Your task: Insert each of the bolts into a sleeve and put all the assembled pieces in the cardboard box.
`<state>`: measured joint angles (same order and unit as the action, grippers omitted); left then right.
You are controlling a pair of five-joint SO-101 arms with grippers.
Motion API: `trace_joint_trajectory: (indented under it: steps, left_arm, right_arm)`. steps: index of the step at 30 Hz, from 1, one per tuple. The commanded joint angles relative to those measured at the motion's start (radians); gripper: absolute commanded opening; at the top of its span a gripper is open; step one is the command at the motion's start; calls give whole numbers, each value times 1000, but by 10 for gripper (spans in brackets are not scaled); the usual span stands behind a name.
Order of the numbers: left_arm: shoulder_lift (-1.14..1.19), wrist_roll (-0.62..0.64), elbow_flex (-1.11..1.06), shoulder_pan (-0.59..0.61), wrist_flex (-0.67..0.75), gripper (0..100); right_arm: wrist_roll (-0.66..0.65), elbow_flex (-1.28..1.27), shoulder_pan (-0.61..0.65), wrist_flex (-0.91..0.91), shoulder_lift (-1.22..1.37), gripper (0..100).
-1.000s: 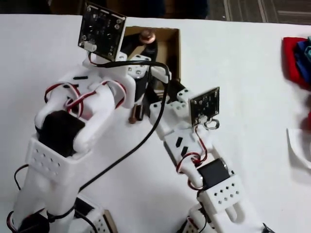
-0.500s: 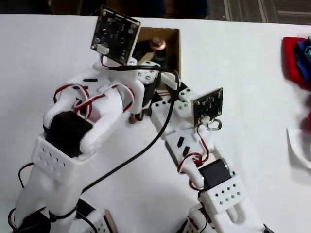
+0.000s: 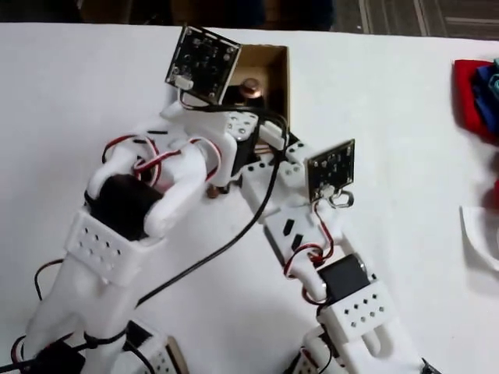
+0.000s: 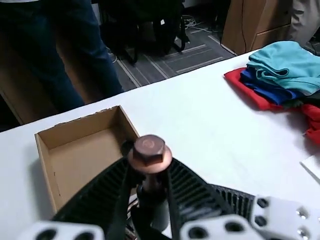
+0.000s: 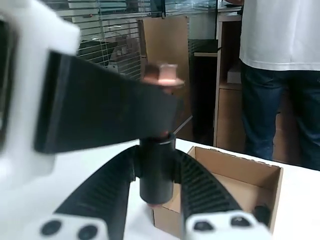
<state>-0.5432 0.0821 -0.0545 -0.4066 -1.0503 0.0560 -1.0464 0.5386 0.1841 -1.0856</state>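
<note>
My left gripper is shut on a copper bolt, which stands upright with its hex head above the fingers. My right gripper is shut on a black sleeve, also upright. The bolt sits directly over the sleeve with its shaft inside it, and a copper tip shows under the sleeve's lower end. From above, the bolt head shows over the inside of the open cardboard box, between the two arms. The box lies just beyond both grippers.
A small dark piece lies in the box's corner. Folded red, blue and teal cloths are at the table's right edge, with a white object nearer the front. A black cable hangs between the arms.
The left arm has swung right and toward the right gripper, carrying the bolt head down over the sleeve. The right arm has barely moved.
</note>
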Motion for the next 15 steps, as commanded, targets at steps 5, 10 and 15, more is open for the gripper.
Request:
trace_joint_trajectory:
  steps: [5,10,15]
  left_arm:
    - [-12,3,12,28,21,85]
    - [-12,3,13,28,-12,133]
    - [-51,-3,13,28,-14,133]
  right_arm:
    - [0,9,-10,-1,-22,22]
    - [0,9,-12,-1,-22,22]
    - [0,9,-12,-1,-22,22]
